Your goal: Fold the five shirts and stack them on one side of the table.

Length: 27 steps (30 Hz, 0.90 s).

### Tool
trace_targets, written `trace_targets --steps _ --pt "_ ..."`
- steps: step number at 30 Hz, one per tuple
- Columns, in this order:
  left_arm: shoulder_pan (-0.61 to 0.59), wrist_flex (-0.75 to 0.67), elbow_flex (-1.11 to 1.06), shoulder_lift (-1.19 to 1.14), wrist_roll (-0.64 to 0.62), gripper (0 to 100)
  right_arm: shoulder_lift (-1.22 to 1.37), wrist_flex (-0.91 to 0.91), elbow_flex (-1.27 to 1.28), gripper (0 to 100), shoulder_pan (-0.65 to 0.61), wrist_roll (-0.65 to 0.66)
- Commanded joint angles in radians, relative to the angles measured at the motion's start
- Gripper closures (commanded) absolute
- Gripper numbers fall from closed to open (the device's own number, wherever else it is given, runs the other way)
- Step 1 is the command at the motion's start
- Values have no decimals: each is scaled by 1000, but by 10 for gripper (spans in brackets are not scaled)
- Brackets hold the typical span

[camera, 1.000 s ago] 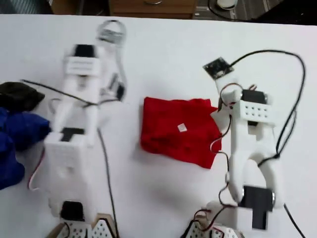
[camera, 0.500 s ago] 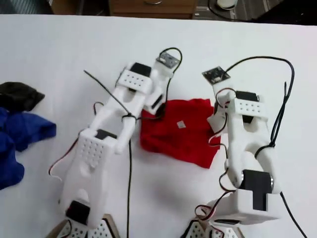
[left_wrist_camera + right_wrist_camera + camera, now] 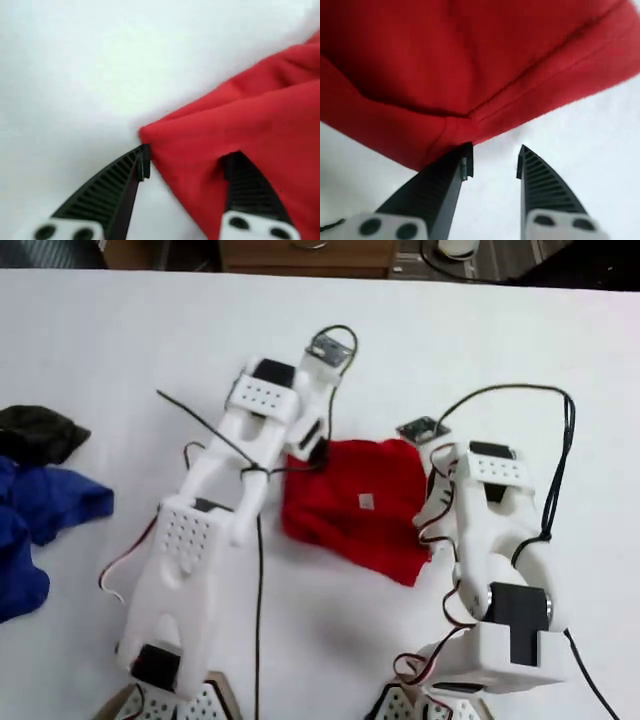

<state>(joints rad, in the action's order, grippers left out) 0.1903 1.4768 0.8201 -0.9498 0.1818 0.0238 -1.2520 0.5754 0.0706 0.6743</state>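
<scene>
A folded red shirt (image 3: pixel 360 505) lies in the middle of the white table (image 3: pixel 450 340). My left gripper (image 3: pixel 187 165) is open at the shirt's far left corner: one finger (image 3: pixel 125 180) rests on the table and the other (image 3: pixel 247 187) lies on the red cloth (image 3: pixel 260 120). In the high view the left gripper (image 3: pixel 316 452) sits at that corner. My right gripper (image 3: pixel 494 160) is open at the shirt's right edge, with the hem of the red shirt (image 3: pixel 470 65) just ahead of its tips. Neither gripper holds anything.
A heap of blue shirts (image 3: pixel 35 520) and a black shirt (image 3: pixel 38 432) lie at the table's left edge. Both arms' cables hang over the table. There is bare table along the far side and at the right.
The left arm has swung from the table's left side over to the red shirt's far left corner. The right arm has drawn slightly nearer along the shirt's right edge.
</scene>
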Motion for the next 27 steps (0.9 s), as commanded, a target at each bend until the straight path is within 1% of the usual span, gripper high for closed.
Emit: trace_targets --steps 1,6,9,12,15,18,22,25,27 --pt "-71 6 39 -8 5 744 -10 -4 0 847 28 14" --pt "-112 35 41 -18 3 744 -148 -7 -31 847 56 6" --pt "-110 64 44 -9 3 744 -252 -1 -95 847 62 3" --pt "-104 123 84 8 2 744 -277 53 -183 847 61 -14" --pt "-87 212 168 34 0 744 -208 127 -258 847 54 -86" --pt "-54 308 234 58 -2 744 -54 159 -330 848 4 -117" --pt "-51 308 189 103 -3 744 162 151 -434 848 -56 -120" --pt "-51 308 137 114 -3 744 220 125 -505 848 -58 -201" --pt "-49 302 114 114 -3 744 219 97 -542 848 -61 -230"
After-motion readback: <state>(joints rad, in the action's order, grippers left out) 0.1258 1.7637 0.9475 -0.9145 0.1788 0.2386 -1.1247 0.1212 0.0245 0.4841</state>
